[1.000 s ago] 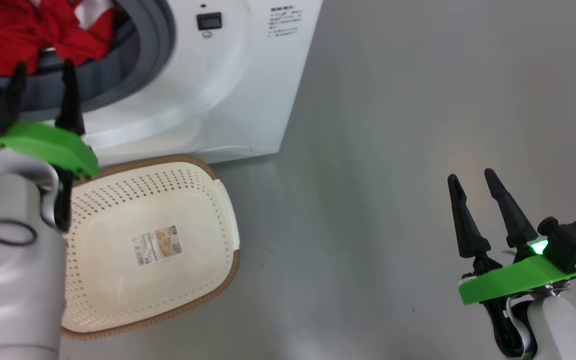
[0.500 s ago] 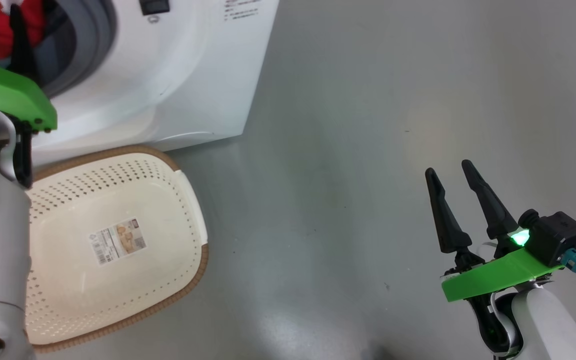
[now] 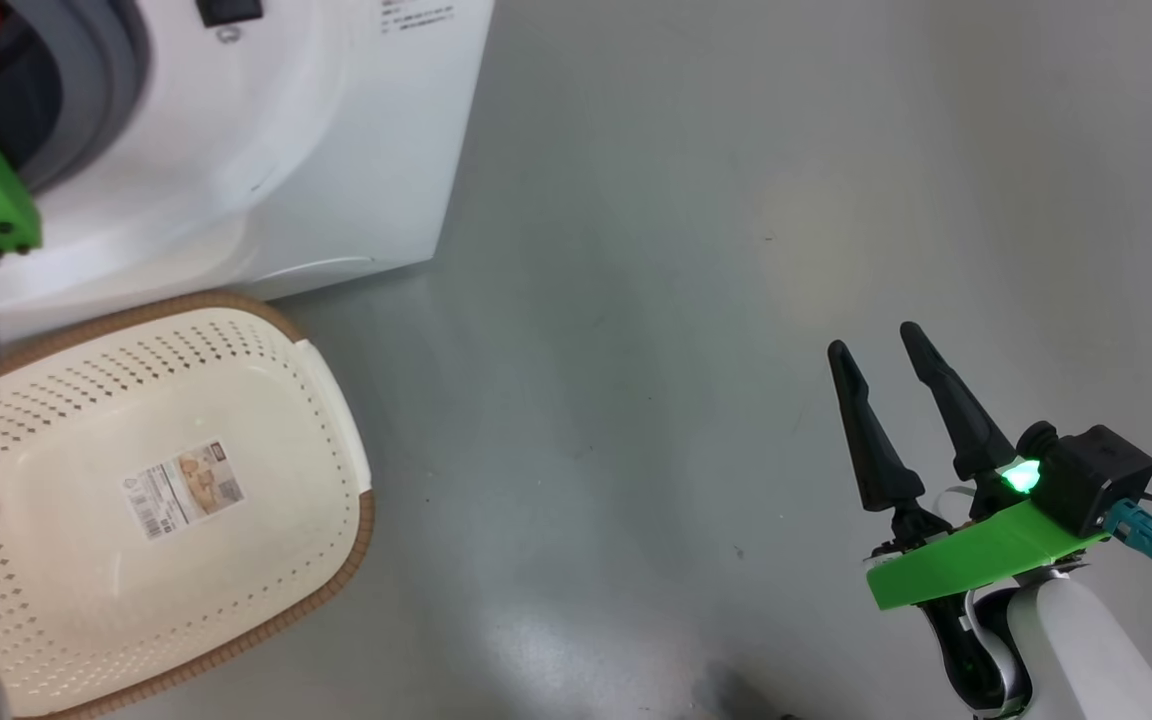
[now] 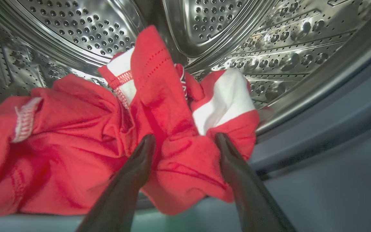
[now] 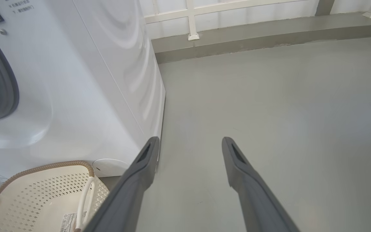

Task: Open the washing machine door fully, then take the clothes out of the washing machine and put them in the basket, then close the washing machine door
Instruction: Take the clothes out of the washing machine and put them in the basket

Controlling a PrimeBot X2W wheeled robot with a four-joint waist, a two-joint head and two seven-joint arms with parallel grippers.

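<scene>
The white washing machine (image 3: pixel 236 150) fills the upper left of your head view. Its mouth is open and its grey gasket (image 3: pixel 106 90) is exposed. Grey floor (image 3: pixel 686 300) stretches away to its right.

The cream basket (image 3: pixel 364 510) sits on that floor just in front of the machine and holds no garments. The paper label (image 3: pixel 182 490) on its bottom is in plain sight.

The clothes (image 4: pixel 76 145), red with white panels, lie heaped in the steel drum (image 4: pixel 221 25), and one fold spills over the lip toward the gasket.

Your left gripper (image 4: pixel 185 137) is at the drum mouth with its fingers spread wide. They sit on either side of that front fold of red fabric, which bulges between them unpinched.

Your right gripper (image 3: pixel 876 338) hangs over bare floor, well apart from the machine and the basket. Its two dark fingers stand equally wide apart with nothing between them.
</scene>
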